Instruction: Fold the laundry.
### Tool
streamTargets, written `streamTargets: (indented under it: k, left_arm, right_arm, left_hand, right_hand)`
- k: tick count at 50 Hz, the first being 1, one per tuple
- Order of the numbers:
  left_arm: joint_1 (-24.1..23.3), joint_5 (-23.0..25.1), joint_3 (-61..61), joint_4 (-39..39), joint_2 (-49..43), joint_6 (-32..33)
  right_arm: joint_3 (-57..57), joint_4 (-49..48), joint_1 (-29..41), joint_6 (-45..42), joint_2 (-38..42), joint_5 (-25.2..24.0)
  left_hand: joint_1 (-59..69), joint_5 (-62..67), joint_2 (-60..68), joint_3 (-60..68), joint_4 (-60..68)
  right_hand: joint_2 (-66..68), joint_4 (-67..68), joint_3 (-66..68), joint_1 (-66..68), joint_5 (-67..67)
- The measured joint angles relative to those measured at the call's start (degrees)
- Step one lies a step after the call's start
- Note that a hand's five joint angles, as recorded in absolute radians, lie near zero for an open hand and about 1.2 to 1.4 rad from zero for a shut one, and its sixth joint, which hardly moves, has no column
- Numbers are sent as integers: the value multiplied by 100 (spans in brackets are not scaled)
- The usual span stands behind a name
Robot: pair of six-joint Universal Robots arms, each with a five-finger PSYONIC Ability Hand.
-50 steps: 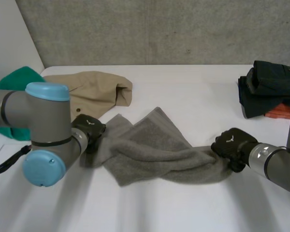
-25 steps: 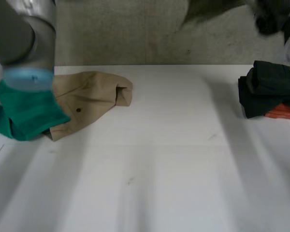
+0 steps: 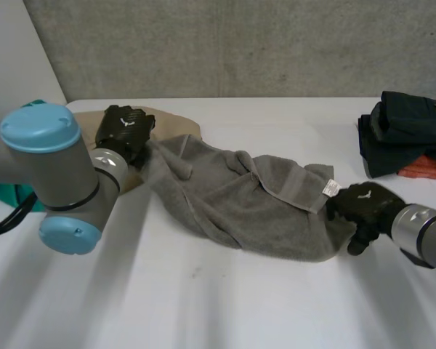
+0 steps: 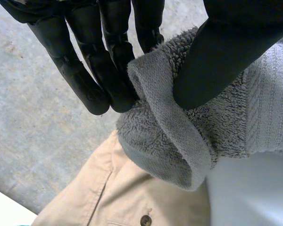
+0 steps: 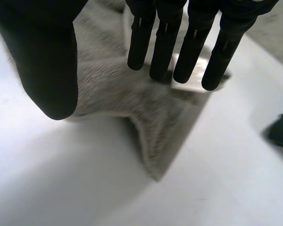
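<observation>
Left hand (image 3: 123,131) is clamped on one corner of the grey towel (image 3: 232,200). Its fingers (image 4: 96,75) and thumb pinch a rolled edge, right over the tan garment (image 3: 178,123). Right hand (image 3: 363,207) sits at the opposite corner by the white label (image 3: 328,187), fingers straight, thumb spread wide. The tips rest on the cloth, with no pinch that I can see. Towel lies mid-counter (image 3: 225,313) between the two hands, rumpled and twisted, not flat.

Risks for you:
- Pull with the left and the right end likely slides, since nothing grips it there.
- The left grip is a thin roll of terry, and a sharp tug could strip it out.
- Fold now and you lock the creases in. It wants spreading first.
- The left corner overlaps the tan garment, whose button (image 4: 145,220) is just below the hand. Dragging there may take the garment along.

Around:
- A dark clothes pile (image 3: 407,134) with an orange item (image 3: 425,169) beneath it sits near the right arm, apart from the towel.
- A green cloth (image 3: 0,195) is partly hidden by the left arm (image 3: 58,182).
- That arm also blocks your head view of the counter beside the towel's left end.
</observation>
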Motion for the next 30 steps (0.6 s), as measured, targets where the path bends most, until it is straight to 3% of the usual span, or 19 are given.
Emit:
streamTargets:
  k: [11, 25, 27, 30]
  left_arm:
    - [-33, 61, -213, -416, 832, -214]
    - [-67, 295, 169, -1301, 1751, -1168]
    - [-83, 328, 396, -1512, 1877, -1374]
    - [-92, 323, 580, -1693, 1928, -1476]
  right_arm:
    - [59, 199, -211, 651, -554, 181]
    - [337, -591, -233, 46, 218, -131]
    - [369, -838, -193, -148, 413, -242]
    - [364, -1042, -143, -224, 554, -251]
  left_hand:
    - [0, 0, 0, 0, 0]
    - [0, 0, 0, 19, 9]
    - [0, 0, 6, 21, 21]
    - [0, 0, 7, 21, 21]
  right_hand:
    - [-624, -564, -492, -504, -577]
    - [-403, -276, -304, -358, -130]
    - [19, 129, 135, 118, 271]
    - [1892, 1864, 1957, 1913, 1987]
